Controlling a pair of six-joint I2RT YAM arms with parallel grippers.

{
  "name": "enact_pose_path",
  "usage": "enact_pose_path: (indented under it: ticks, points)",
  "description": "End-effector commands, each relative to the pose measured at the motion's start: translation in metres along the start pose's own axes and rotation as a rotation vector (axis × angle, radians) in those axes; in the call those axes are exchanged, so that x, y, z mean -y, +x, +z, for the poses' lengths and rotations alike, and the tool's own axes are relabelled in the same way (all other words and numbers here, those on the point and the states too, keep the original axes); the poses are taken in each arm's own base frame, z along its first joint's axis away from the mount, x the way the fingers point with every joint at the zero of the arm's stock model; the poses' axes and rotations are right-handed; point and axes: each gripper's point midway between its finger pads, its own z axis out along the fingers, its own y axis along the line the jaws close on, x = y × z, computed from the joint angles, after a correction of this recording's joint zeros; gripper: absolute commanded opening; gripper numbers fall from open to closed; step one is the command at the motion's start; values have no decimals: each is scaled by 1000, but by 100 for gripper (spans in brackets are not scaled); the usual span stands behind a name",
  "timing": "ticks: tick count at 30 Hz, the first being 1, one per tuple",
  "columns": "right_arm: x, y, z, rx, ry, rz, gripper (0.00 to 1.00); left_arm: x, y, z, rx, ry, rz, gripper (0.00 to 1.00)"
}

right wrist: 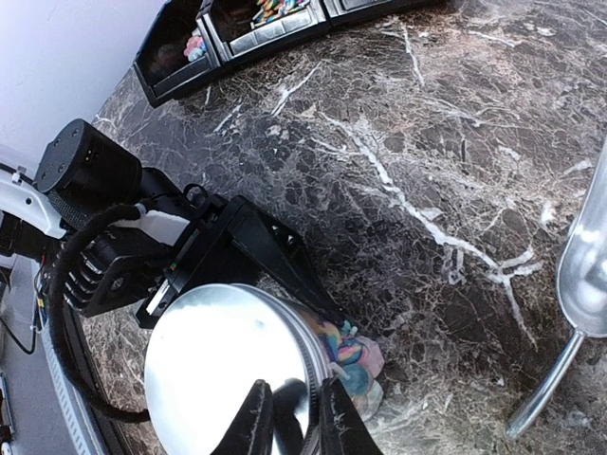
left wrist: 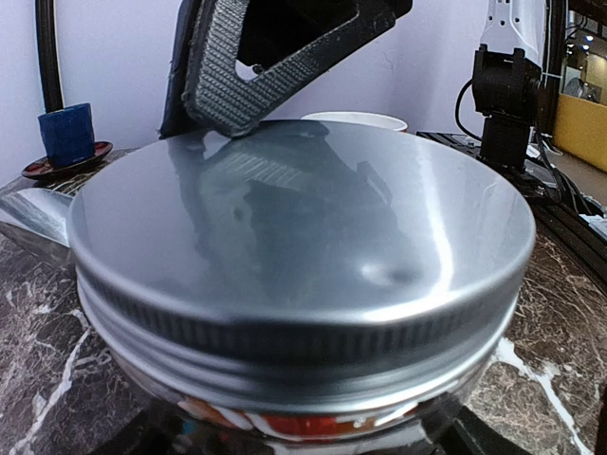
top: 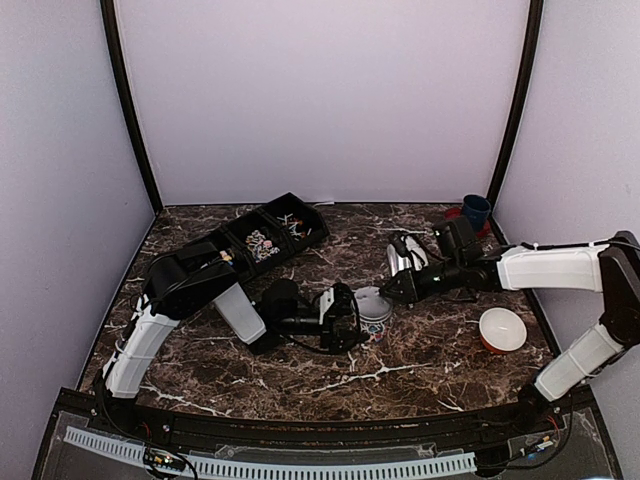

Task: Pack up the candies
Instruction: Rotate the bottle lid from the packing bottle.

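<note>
The left gripper [top: 350,320] clamps the jar [top: 375,322] of candies [right wrist: 349,355], fingers spread around the glass; it should hold firm. The right gripper [right wrist: 289,417], fingers almost pressed together and pinching nothing, rests on the lid [right wrist: 218,370]; press squarely there. More candies fill the tray [right wrist: 251,38] beyond.

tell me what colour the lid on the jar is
Shiny silver metal, unpainted; the lid on the jar shows best in the left wrist view.
</note>
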Motion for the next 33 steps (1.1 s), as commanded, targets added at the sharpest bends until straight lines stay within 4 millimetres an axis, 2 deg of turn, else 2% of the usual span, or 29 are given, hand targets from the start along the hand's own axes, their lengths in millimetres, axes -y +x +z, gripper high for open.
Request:
enact_pose_path:
  ticks: [1,8,16,26,29,33]
  points:
    - [-7,22,-5,-39,-31,44,16,3,94,-22,-253,-53,-254,77]
    - [-10,34,-14,-23,-35,99,9,-7,95,-25,-252,-94,-276,77]
    - [-19,51,-19,-45,-24,110,8,-7,95,-25,-251,-96,-280,76]
    - [-41,63,-24,-66,-42,65,11,-6,95,-25,-252,-88,-281,77]
    - [-41,58,-33,-48,-9,21,22,-3,94,-24,-248,-68,-278,76]
    - [-46,31,-54,20,45,-100,49,6,91,-24,-237,-16,-271,76]
